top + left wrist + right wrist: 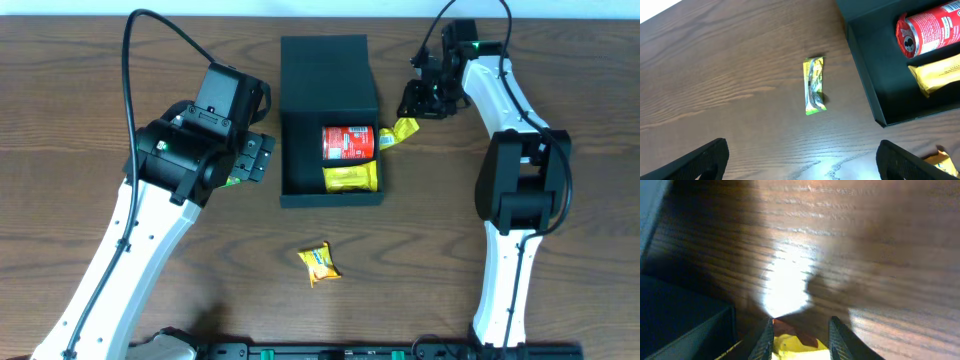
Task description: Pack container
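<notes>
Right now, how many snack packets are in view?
4: a yellow packet in the container, a second yellow packet in the right hand, an orange packet on the table before the container, a green packet below the left hand. More may be hidden.

On my left wrist view, the red metal can (930,32) and the yellow snack bar wrapper (940,75) inside the dark matte cardboard box (875,95) run off the right edge. An orange crinkled packet (940,161) is clipped at the bottom corner. Overhead, the left arm (180,160) hides most of a green-yellow sachet (233,181). The right wrist view is blurred: the yellow packet (800,352) between the right gripper (800,335) fingers is cut by the bottom edge, and I can't tell whether they pinch it.
</notes>
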`<act>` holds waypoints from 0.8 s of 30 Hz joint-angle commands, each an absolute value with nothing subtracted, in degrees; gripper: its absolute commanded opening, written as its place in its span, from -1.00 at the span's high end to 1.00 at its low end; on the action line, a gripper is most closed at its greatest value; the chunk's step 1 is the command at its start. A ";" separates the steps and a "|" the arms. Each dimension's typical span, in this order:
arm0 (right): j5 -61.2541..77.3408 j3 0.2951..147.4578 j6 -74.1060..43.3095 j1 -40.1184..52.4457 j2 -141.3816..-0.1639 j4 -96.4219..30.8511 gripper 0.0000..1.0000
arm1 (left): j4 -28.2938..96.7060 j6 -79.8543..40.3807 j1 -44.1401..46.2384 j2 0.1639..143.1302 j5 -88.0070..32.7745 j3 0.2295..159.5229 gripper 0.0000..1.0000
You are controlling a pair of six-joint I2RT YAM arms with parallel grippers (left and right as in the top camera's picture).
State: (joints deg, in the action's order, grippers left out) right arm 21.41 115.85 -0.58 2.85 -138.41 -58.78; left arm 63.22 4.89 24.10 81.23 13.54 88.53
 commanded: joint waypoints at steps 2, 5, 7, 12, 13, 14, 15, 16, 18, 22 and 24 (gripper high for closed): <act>20.99 115.79 -2.81 3.05 -138.78 -59.79 0.57 | 63.61 4.71 23.97 81.67 14.15 88.09 -0.91; 20.97 115.79 -3.88 3.05 -138.78 -60.27 0.97 | 63.61 4.71 23.97 81.67 14.15 88.09 -0.91; 20.97 115.79 -4.27 3.05 -138.78 -60.23 0.97 | 63.61 4.71 23.97 81.67 14.15 88.09 -0.91; 20.99 115.81 -4.40 3.03 -138.78 -59.77 0.98 | 63.61 4.71 23.97 81.67 14.15 88.09 -0.91; 20.97 115.87 -4.51 3.01 -138.72 -59.68 0.97 | 63.61 4.71 23.97 81.67 14.15 88.12 -0.91; 20.97 116.01 -4.71 2.96 -138.54 -59.64 0.97 | 63.61 4.71 23.97 81.67 14.15 88.09 -0.91; 20.99 116.33 -4.71 2.94 -138.41 -59.64 0.97 | 63.61 4.71 23.97 81.67 14.15 88.09 -0.91; 21.02 116.77 -4.71 2.92 -138.23 -59.66 0.97 | 63.59 4.71 23.97 81.67 14.15 88.09 -0.91; 20.99 118.39 -4.69 2.92 -137.53 -60.36 0.97 | 63.61 4.71 23.97 81.67 14.15 88.09 -0.91; 20.97 121.40 -4.69 2.94 -134.91 -63.11 0.97 | 63.77 4.71 23.97 81.67 14.15 88.12 -0.91; 20.84 122.74 -4.71 3.01 -132.88 -64.58 0.97 | 64.05 4.71 23.97 81.67 14.15 88.09 -0.91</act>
State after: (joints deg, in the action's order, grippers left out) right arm 20.93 120.01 -4.12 2.85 -137.56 -63.92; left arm 63.59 4.78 24.10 81.23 13.54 88.53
